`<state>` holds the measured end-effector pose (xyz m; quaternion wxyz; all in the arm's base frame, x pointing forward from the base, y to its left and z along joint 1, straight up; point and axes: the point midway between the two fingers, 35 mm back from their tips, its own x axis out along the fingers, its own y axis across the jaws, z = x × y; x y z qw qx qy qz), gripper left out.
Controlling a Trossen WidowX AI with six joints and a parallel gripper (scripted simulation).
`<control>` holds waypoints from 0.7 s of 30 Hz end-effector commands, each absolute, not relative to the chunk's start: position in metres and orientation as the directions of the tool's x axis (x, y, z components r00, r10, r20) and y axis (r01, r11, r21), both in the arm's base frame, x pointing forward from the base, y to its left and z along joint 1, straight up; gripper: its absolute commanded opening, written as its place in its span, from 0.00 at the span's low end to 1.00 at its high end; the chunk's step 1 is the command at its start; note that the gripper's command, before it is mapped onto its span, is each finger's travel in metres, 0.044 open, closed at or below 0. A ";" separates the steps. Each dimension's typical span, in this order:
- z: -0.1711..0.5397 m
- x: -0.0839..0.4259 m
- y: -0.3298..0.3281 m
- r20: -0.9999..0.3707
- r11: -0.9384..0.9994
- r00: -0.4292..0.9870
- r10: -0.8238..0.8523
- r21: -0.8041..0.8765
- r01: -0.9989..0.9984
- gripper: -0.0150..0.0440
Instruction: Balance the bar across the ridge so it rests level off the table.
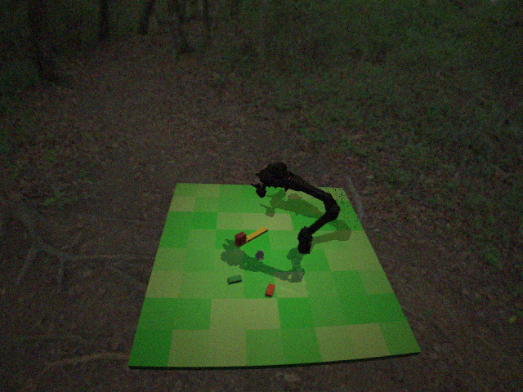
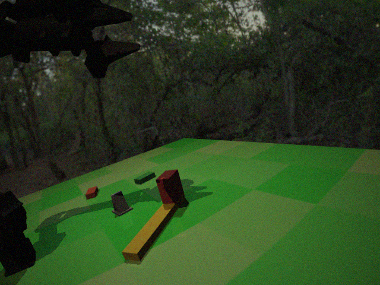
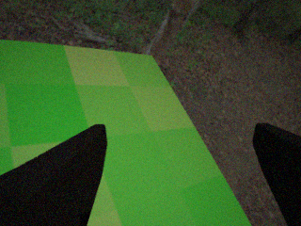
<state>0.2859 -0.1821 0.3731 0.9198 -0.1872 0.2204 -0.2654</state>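
An orange bar (image 1: 257, 233) (image 2: 150, 228) lies on the table, with a tall dark red block (image 1: 240, 238) (image 2: 171, 187) at one end. The small grey-purple ridge (image 1: 259, 255) (image 2: 119, 200), narrow at the top with a wider foot, stands apart from the bar with nothing on it. My gripper (image 1: 254, 180) (image 2: 136, 31) (image 3: 181, 134) is open and empty, high above the table and well away from bar and ridge. In the wrist view its two dark fingers stand wide apart; bar and ridge are out of that view.
A green block (image 1: 234, 279) (image 2: 145, 178) and a small red block (image 1: 270, 290) (image 2: 91, 192) lie on the green checkered table (image 1: 244, 345) (image 2: 276, 230) (image 3: 47, 113), on the ridge's side away from the bar. Table edges and forest ground show in the wrist view.
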 end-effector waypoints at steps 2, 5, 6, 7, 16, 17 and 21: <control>0.363 0.295 -0.179 -0.367 0.838 0.758 -0.539 -0.319 0.442 0.79; 0.355 0.299 -0.178 -0.405 0.853 0.751 -0.522 -0.239 0.465 0.79; 0.352 0.301 -0.177 -0.417 0.856 0.748 -0.516 -0.212 0.473 0.79; 0.349 0.302 -0.176 -0.430 0.857 0.745 -0.511 -0.185 0.481 0.79; 0.326 0.312 -0.170 -0.537 0.825 0.710 -0.456 0.045 0.563 0.79; 0.324 0.313 -0.169 -0.549 0.816 0.705 -0.449 0.069 0.574 0.79; 0.313 0.317 -0.166 -0.593 0.772 0.685 -0.423 0.159 0.615 0.79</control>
